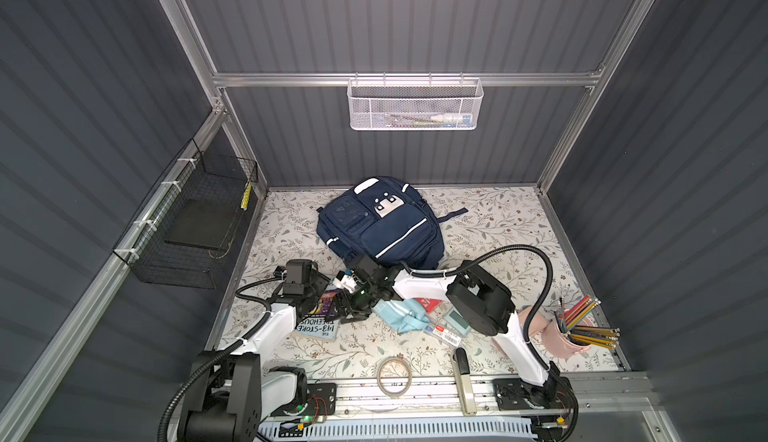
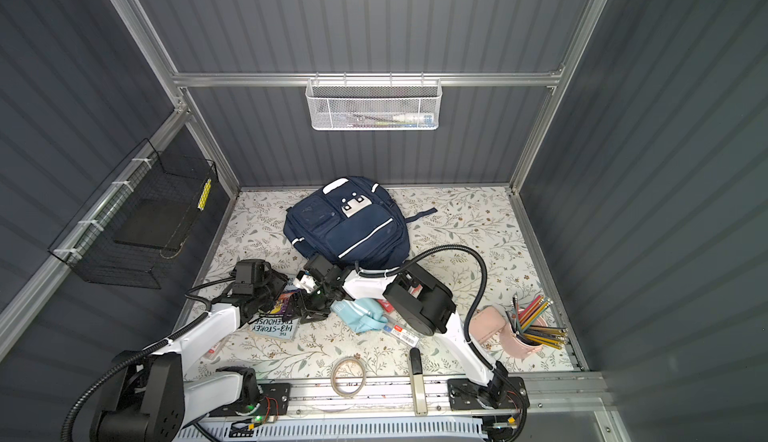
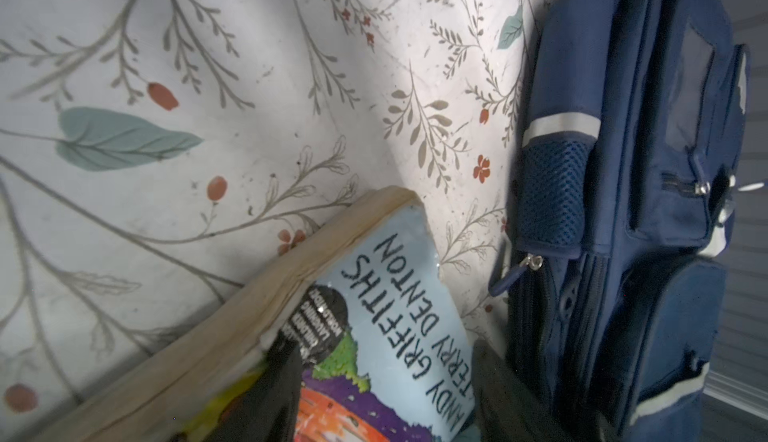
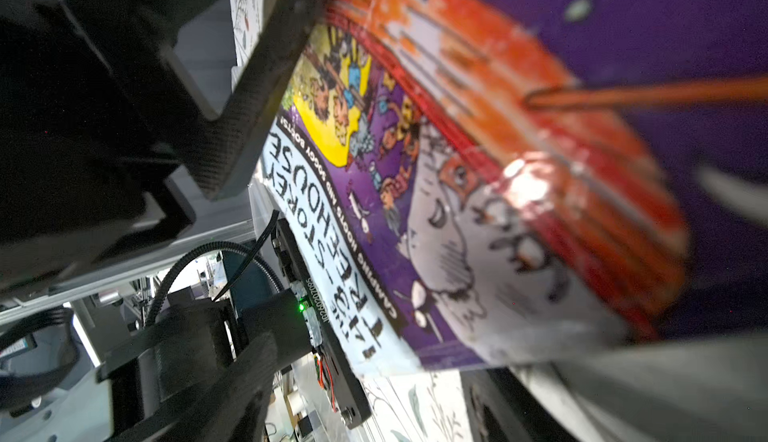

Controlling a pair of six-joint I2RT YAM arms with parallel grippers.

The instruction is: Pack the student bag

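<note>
The bag is matt navy woven cloth, with an open-mesh side pocket and smooth silvery stripes. At its seven o'clock in a top view, the book has a glossy paper cover and rough, yellowed page edges. The table is a smooth, scuffed printed sheet. The basket at twelve o'clock is white-coated metal mesh.

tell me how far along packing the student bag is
Done: nothing visibly; the student bag looks closed. In hand: left claw and right claw are at the book, grip unclear. To do: the book, light blue pouch, pencils, tape roll.
</note>
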